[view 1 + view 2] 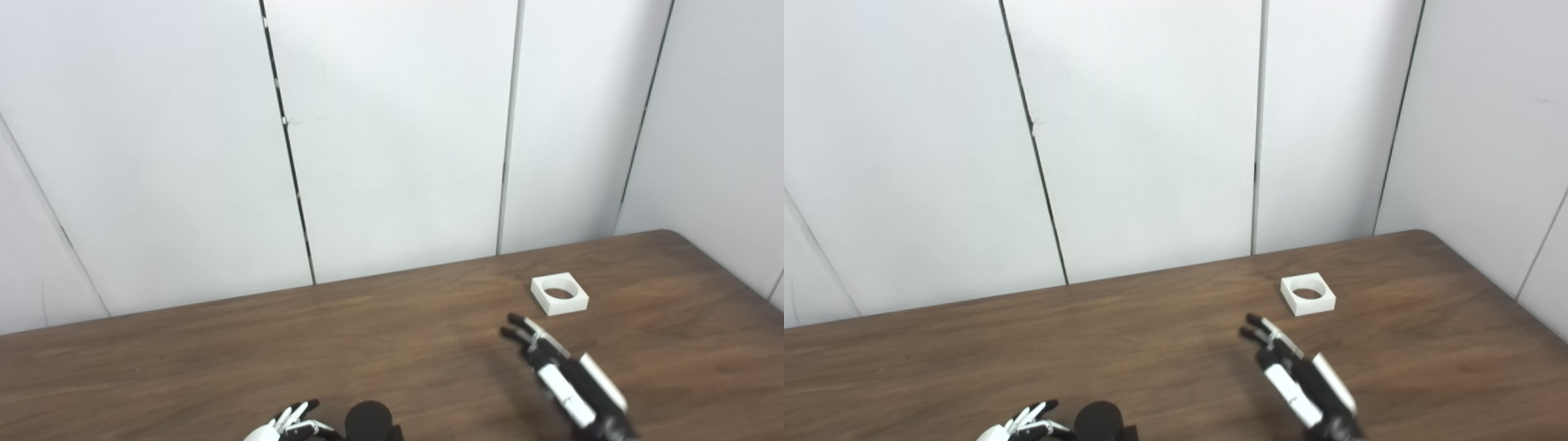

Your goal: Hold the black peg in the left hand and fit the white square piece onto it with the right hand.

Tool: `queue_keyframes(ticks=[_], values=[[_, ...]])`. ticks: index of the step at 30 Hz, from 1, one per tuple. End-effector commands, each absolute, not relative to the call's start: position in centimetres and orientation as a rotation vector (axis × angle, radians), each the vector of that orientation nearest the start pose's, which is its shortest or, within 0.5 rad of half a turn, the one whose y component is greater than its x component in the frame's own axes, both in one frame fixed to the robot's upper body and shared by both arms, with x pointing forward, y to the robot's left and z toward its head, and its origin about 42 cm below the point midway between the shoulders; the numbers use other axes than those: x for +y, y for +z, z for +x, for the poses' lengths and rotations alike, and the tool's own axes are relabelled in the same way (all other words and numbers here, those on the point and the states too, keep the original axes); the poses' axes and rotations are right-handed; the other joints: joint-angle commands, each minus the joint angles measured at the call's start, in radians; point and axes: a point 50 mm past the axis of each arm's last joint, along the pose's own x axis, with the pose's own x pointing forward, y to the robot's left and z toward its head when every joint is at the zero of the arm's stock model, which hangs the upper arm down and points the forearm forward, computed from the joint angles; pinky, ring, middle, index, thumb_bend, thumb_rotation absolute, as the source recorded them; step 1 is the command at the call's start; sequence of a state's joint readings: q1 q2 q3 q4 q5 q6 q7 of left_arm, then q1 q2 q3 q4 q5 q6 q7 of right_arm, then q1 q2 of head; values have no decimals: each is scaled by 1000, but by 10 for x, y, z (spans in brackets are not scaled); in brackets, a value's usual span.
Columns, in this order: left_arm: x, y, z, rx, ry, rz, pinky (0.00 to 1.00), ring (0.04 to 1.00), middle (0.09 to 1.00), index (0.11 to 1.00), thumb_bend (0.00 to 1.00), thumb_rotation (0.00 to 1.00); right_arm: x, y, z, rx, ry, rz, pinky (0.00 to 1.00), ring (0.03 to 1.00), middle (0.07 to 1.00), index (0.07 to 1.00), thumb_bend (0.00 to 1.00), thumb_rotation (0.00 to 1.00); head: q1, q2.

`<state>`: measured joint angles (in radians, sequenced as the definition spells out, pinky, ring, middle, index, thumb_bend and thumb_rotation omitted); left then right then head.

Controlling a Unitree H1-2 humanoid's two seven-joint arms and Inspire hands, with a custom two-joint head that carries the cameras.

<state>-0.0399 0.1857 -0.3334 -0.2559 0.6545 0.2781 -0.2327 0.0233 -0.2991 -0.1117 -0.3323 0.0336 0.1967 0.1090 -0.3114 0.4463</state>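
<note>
Black peg (368, 420) stood at the bottom edge of your view on the brown table (245, 349). Your left hand (288, 425) sat just beside it, fingers apart, not wrapped around it; contact unclear, mostly cropped. White square piece (559, 294) lay flat farther back on the right, round hole up. Your right hand (563, 373) hovered short of it, fingers extended and spread, holding nothing.
</note>
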Motion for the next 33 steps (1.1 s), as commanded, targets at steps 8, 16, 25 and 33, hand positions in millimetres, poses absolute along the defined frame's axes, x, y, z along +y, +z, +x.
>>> queue_keyframes(ticks=[8, 16, 25, 33], values=[[193, 114, 263, 169, -398, 882, 1000, 1000, 964, 491, 494, 64, -372, 277, 318, -215, -23, -912, 937, 960, 919, 895, 932, 327, -12, 9], [196, 116, 262, 164, -390, 887, 1000, 1000, 958, 491, 495, 63, -386, 299, 356, -60, 37, -1200, 1000, 1000, 998, 919, 1000, 239, -21, 14], [199, 118, 260, 167, -399, 891, 1000, 1000, 959, 492, 495, 63, -389, 299, 400, 50, 97, -1386, 1000, 1000, 1000, 906, 1000, 236, -24, 18], [200, 120, 257, 165, -399, 896, 1000, 1000, 958, 491, 496, 62, -390, 307, 437, 84, 86, -1450, 1000, 1000, 1000, 905, 1000, 227, -26, 23]])
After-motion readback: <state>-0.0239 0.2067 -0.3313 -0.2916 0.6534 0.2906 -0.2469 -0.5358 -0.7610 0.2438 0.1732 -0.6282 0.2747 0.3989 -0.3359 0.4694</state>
